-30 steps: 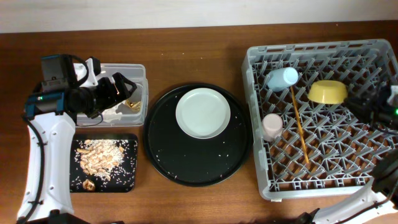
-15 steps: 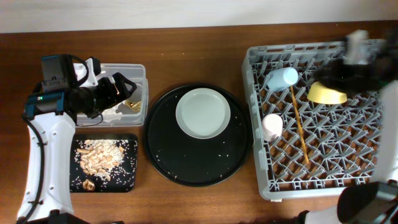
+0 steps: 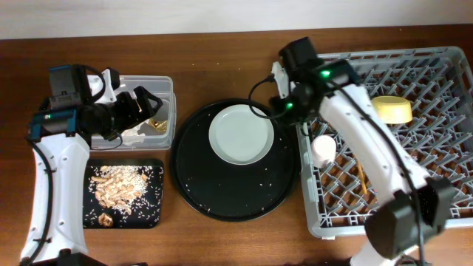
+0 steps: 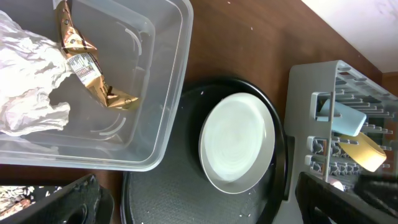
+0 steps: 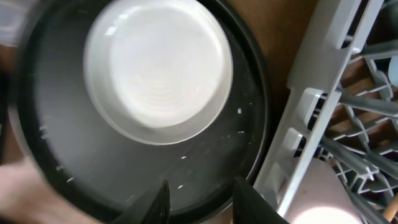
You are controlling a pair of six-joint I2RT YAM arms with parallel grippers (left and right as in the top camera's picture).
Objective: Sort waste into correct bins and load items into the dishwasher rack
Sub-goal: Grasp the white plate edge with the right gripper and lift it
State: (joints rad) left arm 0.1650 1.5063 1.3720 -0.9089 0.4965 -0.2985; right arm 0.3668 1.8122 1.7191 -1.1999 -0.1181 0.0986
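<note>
The pale plate point(image 3: 241, 134) lies on the round black tray point(image 3: 222, 193). My right gripper point(image 3: 283, 106) hovers over the left rim of the grey rack point(image 3: 414, 199), just right of the plate. Its fingers point(image 5: 155, 202) stand apart and empty above the tray's edge, so it is open point(image 5: 198, 200). The pink cup point(image 3: 322, 150), yellow bowl point(image 3: 392, 110) and chopsticks point(image 3: 361, 176) sit in the rack; the blue cup point(image 4: 345, 118) shows in the left wrist view. My left gripper point(image 3: 144, 103) is wide open over the clear tub point(image 3: 166, 85), which holds the napkin point(image 4: 25, 74) and wrapper point(image 4: 87, 62).
Food scraps point(image 3: 118, 186) and crumbs fill the shallow black tray point(image 3: 154, 216) at front left. Rice-like crumbs dot the round tray. My right arm stretches diagonally across the rack, covering its back-left part. Bare wood runs along the back and front of the table.
My right arm has swung from the rack's right side across to its left rim beside the plate, and its jaws have parted. The left arm has not moved.
</note>
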